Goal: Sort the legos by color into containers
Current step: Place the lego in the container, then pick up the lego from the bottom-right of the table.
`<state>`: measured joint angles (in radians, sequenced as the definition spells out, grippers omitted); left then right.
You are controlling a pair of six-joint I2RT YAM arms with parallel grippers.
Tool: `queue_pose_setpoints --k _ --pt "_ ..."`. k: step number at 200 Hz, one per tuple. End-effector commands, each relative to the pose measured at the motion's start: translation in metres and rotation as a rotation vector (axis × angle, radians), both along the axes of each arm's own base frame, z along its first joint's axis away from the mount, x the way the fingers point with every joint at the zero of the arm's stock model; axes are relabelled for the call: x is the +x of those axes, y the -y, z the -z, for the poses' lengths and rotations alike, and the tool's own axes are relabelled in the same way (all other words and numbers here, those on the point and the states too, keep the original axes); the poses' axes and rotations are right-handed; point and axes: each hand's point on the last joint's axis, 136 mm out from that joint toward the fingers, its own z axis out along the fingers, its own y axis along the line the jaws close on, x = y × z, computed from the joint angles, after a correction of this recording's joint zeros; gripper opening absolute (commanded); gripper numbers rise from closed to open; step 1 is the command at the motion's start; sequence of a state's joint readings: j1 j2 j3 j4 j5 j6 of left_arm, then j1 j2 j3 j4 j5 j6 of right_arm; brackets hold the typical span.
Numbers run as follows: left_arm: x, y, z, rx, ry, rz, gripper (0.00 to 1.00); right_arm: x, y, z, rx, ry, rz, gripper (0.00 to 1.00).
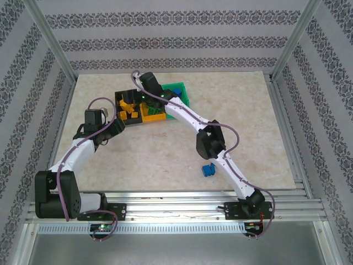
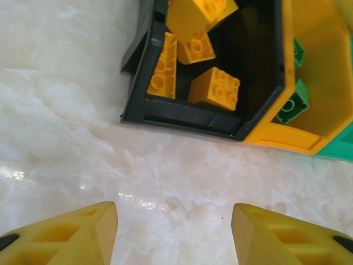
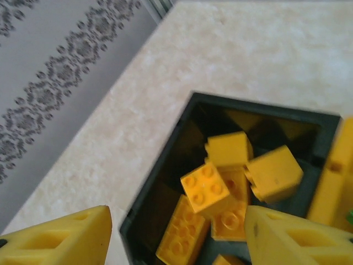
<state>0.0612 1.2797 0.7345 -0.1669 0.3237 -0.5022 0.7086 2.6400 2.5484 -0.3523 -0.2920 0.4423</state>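
Lying jumbled, studded yellow bricks [image 3: 209, 190] sit in the black bin [image 2: 182, 118]; green bricks [image 2: 292, 105] sit in the yellow bin [image 2: 287, 138] alongside; a blue brick [image 1: 208, 170] rests on the table [image 2: 83, 110]. Left gripper [image 2: 174, 232], near the black bin, and right gripper [image 3: 176, 237], over it, are part open and empty.

Overhead view from high behind, looking down on table [image 1: 253, 127], both wrist views close above shared black bin [image 2: 182, 120]
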Motion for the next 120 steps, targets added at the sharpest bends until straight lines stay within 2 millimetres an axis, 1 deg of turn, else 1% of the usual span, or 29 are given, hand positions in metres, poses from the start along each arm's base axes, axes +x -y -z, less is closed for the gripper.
queue_pose_setpoints --k 1,8,9,11,16,18,23,26,31,35,41,51,53,73,87,120 --pt "-0.001 0.007 0.001 -0.042 0.025 0.045 0.56 -0.017 0.007 -0.058 0.048 0.067 -0.049 0.64" --pt "0.000 0.013 0.005 -0.069 0.018 0.067 0.56 -0.021 0.012 -0.059 0.034 0.073 -0.054 0.64" --pt "0.001 0.015 0.005 -0.074 0.017 0.072 0.56 -0.023 0.013 -0.055 0.027 0.066 -0.055 0.64" --pt "0.001 0.016 0.005 -0.081 0.017 0.079 0.56 -0.024 0.015 -0.055 0.025 0.067 -0.055 0.64" --pt "0.001 0.021 0.009 -0.095 0.008 0.096 0.56 -0.029 0.018 -0.060 0.026 0.076 -0.059 0.64" --pt "0.002 0.023 0.010 -0.099 0.007 0.102 0.56 -0.030 0.020 -0.057 0.020 0.073 -0.060 0.64" --pt "0.003 0.028 0.011 -0.105 0.005 0.118 0.55 -0.035 0.025 -0.057 0.015 0.074 -0.059 0.64" --pt "0.003 0.031 0.013 -0.108 0.000 0.126 0.55 -0.037 0.027 -0.061 0.018 0.084 -0.059 0.64" --pt "0.004 0.036 0.014 -0.108 0.001 0.143 0.55 -0.042 0.033 -0.057 0.010 0.078 -0.056 0.64" --pt "0.004 0.041 0.015 -0.108 -0.002 0.158 0.56 -0.045 0.037 -0.061 0.015 0.089 -0.054 0.64" --pt "0.006 0.048 0.015 -0.103 0.002 0.182 0.56 -0.051 0.045 -0.056 0.013 0.083 -0.051 0.64" --pt "0.007 0.061 0.016 -0.094 0.001 0.221 0.56 -0.061 0.057 -0.058 0.043 0.100 -0.053 0.64" --pt "0.007 0.064 0.016 -0.093 0.000 0.231 0.55 -0.063 0.059 -0.055 0.046 0.097 -0.052 0.64" --pt "0.008 0.093 0.018 -0.072 0.008 0.316 0.55 -0.074 0.094 -0.051 0.080 0.081 0.009 0.64" --pt "0.010 0.115 0.019 -0.063 0.015 0.375 0.55 -0.082 0.118 -0.039 0.076 0.054 0.047 0.64" --pt "0.009 0.176 0.017 -0.046 0.066 0.523 0.55 -0.098 0.174 -0.014 0.041 0.003 0.137 0.64"
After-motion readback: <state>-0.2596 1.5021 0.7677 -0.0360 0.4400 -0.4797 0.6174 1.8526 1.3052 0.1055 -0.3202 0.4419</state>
